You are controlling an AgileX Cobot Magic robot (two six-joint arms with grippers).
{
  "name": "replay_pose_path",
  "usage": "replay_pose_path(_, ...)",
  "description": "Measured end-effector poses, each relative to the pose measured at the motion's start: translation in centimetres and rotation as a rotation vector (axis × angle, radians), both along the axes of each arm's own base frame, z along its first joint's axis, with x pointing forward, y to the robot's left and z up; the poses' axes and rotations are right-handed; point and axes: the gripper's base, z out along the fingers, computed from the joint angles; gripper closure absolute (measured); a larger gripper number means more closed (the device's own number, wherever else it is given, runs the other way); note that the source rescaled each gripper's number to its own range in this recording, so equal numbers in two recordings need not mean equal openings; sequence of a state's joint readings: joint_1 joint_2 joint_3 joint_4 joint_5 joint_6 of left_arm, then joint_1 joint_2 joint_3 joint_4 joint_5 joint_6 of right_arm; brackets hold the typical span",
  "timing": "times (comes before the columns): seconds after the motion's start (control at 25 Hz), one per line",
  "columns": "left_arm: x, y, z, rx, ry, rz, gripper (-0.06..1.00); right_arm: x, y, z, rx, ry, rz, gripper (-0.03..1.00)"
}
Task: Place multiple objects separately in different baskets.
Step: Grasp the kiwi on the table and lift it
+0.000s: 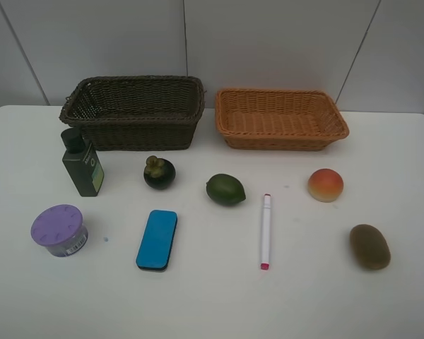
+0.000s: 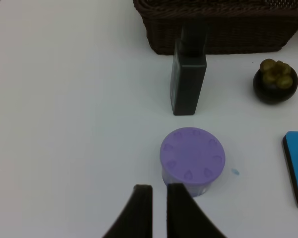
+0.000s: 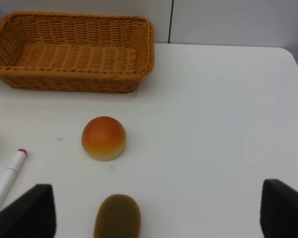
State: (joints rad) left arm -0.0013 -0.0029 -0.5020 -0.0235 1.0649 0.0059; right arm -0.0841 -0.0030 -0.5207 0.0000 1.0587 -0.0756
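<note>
In the high view the dark brown basket [image 1: 134, 113] sits at upper left of centre on the white table [image 1: 212, 311], and the orange-tan basket [image 1: 281, 119] is just beside it at upper right. All eight items lie on the table in front of them. The dark green bottle [image 1: 82, 164] stands upright at left, near the brown basket's front corner. Across the middle run the mangosteen [image 1: 159, 172], green oval fruit [image 1: 225, 189] and peach [image 1: 326, 185]. Lower down, left to right, are the purple-lidded tub [image 1: 59, 229], blue eraser [image 1: 157, 239], white marker [image 1: 266, 231] and kiwi [image 1: 369, 246]. The left gripper [image 2: 159, 191] has its jaws together on nothing, well above the table. The right gripper [image 3: 156, 191] has its jaws spread wide apart, well above the table, with the kiwi untouched
</note>
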Motion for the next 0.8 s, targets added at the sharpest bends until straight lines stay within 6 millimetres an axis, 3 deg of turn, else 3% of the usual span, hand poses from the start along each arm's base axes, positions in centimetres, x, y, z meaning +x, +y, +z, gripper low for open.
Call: replay_pose_path(0.8,0.0,0.0,0.0,0.0,0.0,0.0,0.94,0.0,0.0,0.0,0.0,0.0,0.0,-0.03)
